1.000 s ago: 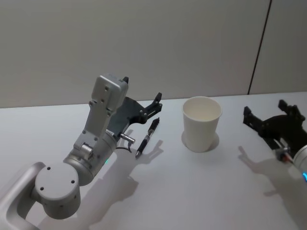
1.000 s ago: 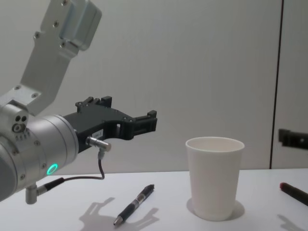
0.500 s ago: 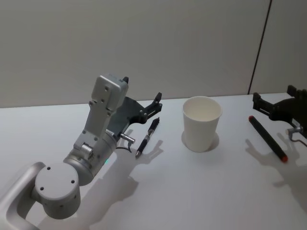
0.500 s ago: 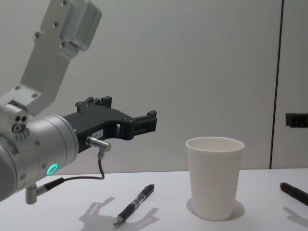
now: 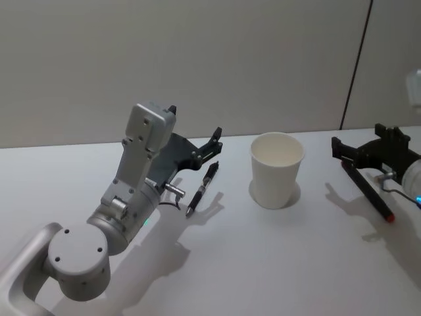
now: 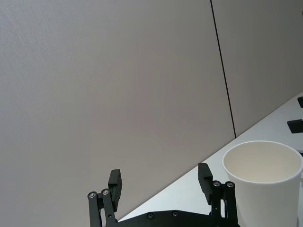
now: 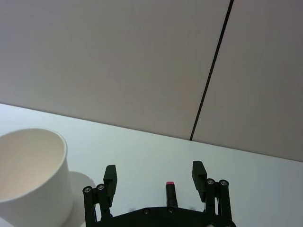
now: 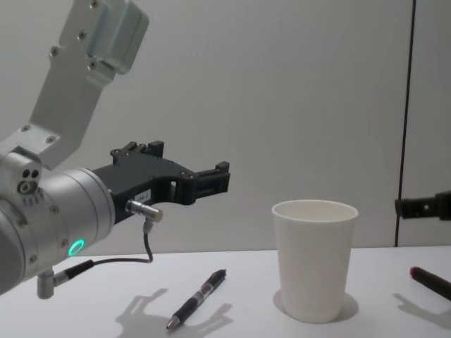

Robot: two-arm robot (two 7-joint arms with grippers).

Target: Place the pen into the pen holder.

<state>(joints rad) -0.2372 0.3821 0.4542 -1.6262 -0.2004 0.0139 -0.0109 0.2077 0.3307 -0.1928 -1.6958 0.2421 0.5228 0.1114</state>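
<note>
Head view: right gripper, spread, hovers over red-tipped pen; left gripper spread, idle above black pen. Reach step; next descend, pinch.

no text, label, brand, number or sign could be read on anything in these views.

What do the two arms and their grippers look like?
The left arm is silver-grey with rounded joints, a green light ring and a thin dark cable. The left gripper and the right gripper are black, each with two slim fingers.
</note>
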